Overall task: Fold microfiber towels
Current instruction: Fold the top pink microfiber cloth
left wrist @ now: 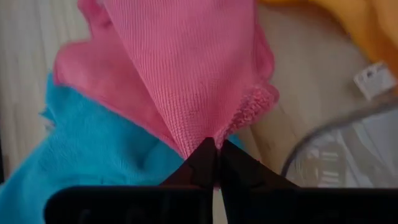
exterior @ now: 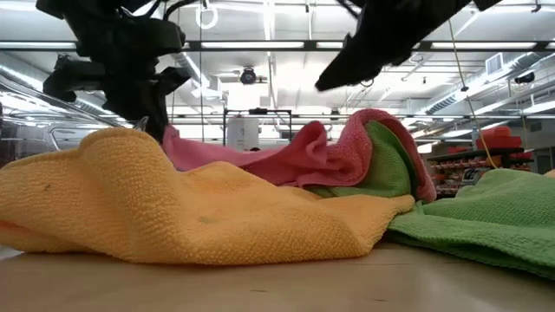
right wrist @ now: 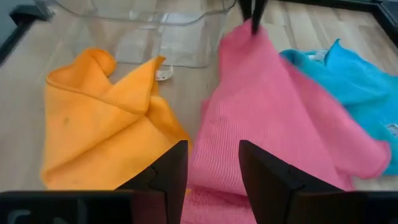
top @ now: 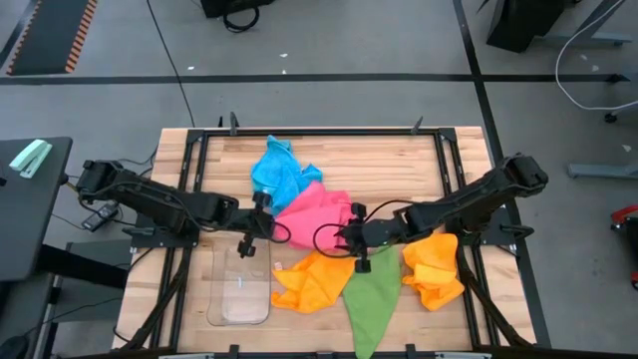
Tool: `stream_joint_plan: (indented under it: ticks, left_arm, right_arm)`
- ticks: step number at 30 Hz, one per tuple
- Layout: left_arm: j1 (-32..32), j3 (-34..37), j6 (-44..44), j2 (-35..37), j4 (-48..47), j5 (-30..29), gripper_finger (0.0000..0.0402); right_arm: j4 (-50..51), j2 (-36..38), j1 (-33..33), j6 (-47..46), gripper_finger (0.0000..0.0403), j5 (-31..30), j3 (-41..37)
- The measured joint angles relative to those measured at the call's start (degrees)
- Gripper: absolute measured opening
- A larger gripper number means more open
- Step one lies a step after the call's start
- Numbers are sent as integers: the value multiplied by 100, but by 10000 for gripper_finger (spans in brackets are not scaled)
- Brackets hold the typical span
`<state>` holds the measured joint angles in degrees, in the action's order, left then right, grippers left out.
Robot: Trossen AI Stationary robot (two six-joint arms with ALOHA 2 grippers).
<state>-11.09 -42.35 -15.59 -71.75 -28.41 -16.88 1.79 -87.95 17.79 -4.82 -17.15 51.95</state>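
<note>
While left gripper (left wrist: 214,152) pinches a pink towel (top: 313,209) corner shut at table centre, right gripper (right wrist: 213,163) stands half open over its opposite edge, gripping nothing. Towels: one pink, one blue (top: 281,172), one green (top: 373,295), two orange (top: 311,281) (top: 435,265). One clear tray (top: 239,289). Green towel cut off at the frame edge.

towels (top: 311,209) mid-table, overlapping | tray (top: 239,289) left of them, near front edge

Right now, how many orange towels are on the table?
2: one orange towel beside the clear tray, another orange towel right of the green one. More could be hidden.
</note>
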Motion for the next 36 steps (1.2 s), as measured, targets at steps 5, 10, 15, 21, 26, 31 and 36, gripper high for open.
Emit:
stream_joint_plan:
  ticks: [5,10,15,21,26,31,36]
  left_arm:
    - [-2,-4,23,427,-452,3,14]
    - [-2,-4,324,984,-977,1,11]
    - [-78,-9,655,1220,-1104,120,30]
    - [-155,-4,723,1218,-1130,141,10]
    - [-153,-4,754,1218,-1138,132,16]
    - [-148,-4,750,1218,-1119,132,31]
    - [-146,-4,752,1218,-1125,132,12]
  right_arm:
    - [37,-820,44,207,151,5,435]
    - [626,-1461,84,714,151,-409,1193]
    - [993,-1716,117,1375,151,-602,1531]
    - [1013,-1614,147,1796,151,-634,1528]
    - [1109,-1682,252,2048,151,-546,1387]
    - [1136,-1680,345,2076,151,-607,1305]
    - [1217,-1673,348,2159,148,-1095,1105]
